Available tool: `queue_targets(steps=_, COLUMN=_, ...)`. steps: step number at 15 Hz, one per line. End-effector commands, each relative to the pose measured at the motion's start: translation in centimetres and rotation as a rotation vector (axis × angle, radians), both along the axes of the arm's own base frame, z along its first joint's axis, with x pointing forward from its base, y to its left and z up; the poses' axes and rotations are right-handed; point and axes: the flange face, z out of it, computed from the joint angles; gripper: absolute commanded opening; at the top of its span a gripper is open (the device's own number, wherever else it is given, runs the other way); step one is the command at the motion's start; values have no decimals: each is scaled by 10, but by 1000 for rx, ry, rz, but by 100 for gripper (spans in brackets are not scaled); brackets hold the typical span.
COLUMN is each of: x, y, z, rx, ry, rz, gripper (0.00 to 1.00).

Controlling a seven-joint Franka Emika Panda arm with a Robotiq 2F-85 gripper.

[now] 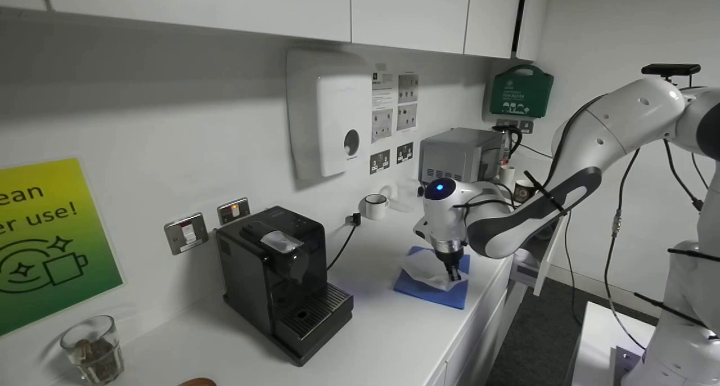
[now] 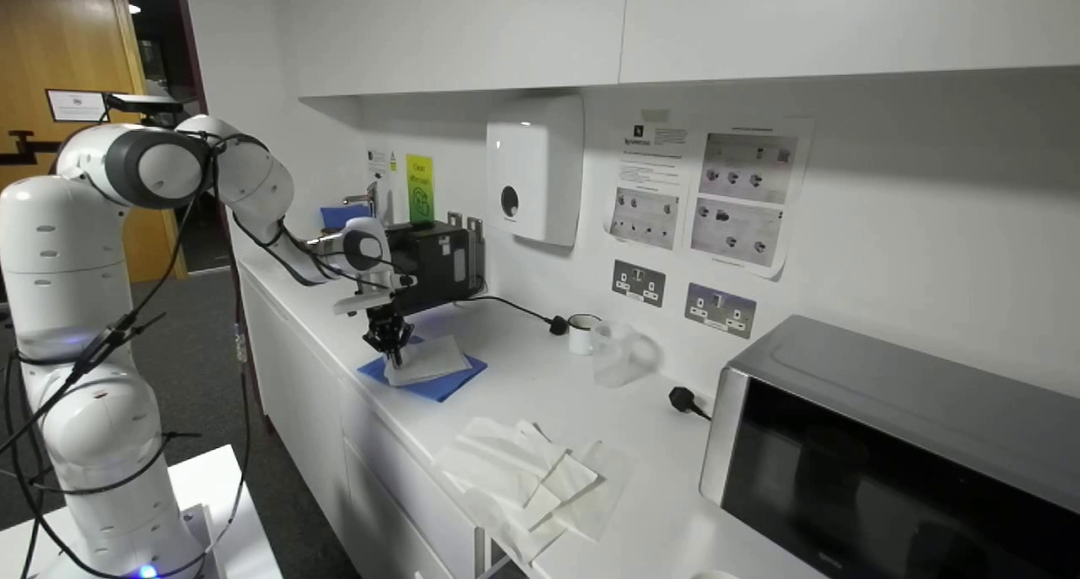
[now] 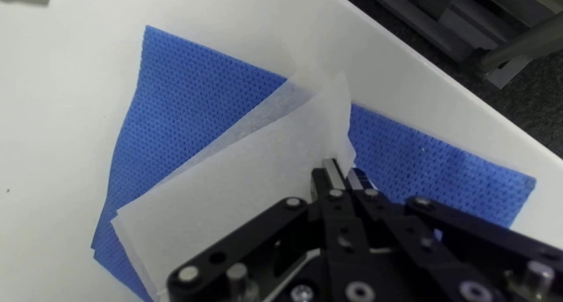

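Apparently, black fingers [image 3: 333, 174] clamp the folded white paper towel [image 3: 233, 187]: likely light, tearable, best held by its edge.

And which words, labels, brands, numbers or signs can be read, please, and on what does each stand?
"ean" and "er use!", cut off by the picture's edge: yellow-green poster
"First Aid Kit": green first-aid case
"Nespresso", faint, so only probable: printed wall notice
Too small or blurred: other notice text, marks on paper towel dispenser and microwave, door sign
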Motion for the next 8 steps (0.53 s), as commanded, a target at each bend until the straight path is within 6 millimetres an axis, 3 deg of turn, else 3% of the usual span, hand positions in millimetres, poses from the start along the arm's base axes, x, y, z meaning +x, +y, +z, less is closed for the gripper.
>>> queue_targets(steps=1, x=-19, y=-18, z=46, rx=-4, ry=-56, rz=-23, gripper=0)
queue_targets(steps=5, x=-28, y=-42, z=91, rx=12, ry=-123, rz=-70, gripper=0)
queue_targets(steps=8, x=-33, y=-65, z=114, rx=25, ry=-156, rz=-118, gripper=0)
